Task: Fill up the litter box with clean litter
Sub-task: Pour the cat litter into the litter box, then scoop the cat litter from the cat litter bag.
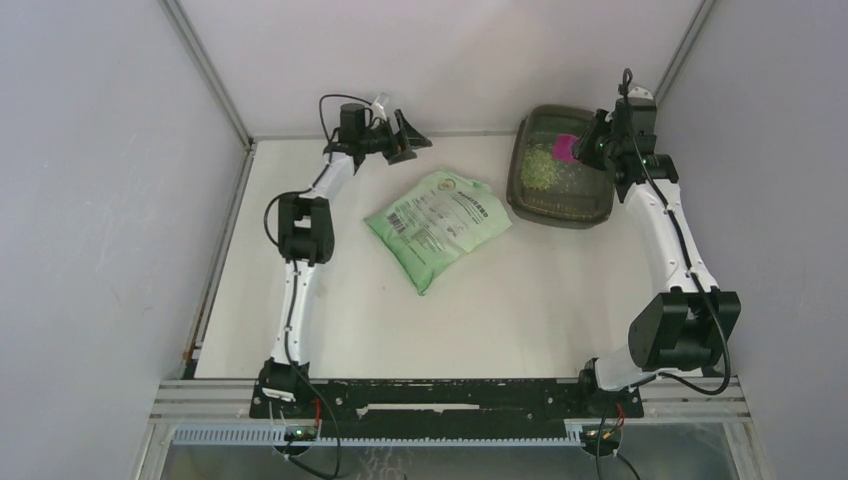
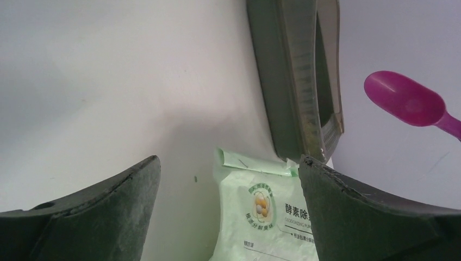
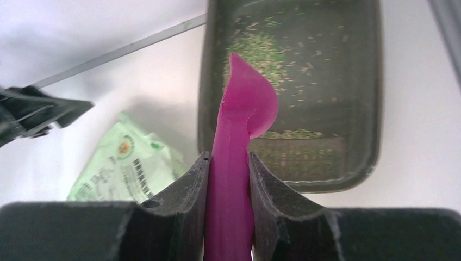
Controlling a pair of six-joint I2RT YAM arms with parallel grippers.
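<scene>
The dark grey-brown litter box (image 1: 590,212) sits at the back right of the table. Pale greenish litter (image 1: 541,166) lies in a small heap and scattered grains on its floor, also in the right wrist view (image 3: 260,48). My right gripper (image 1: 590,148) is shut on the handle of a magenta scoop (image 3: 239,141), held above the box (image 3: 364,109) with the bowl turned on its side. My left gripper (image 1: 410,140) is open and empty, raised at the back of the table, left of the box. The scoop bowl also shows in the left wrist view (image 2: 405,100).
A light-green printed bag (image 1: 440,228) lies flat mid-table, left of the box; it shows in the left wrist view (image 2: 261,217) and the right wrist view (image 3: 128,163). White enclosure walls close in the back and both sides.
</scene>
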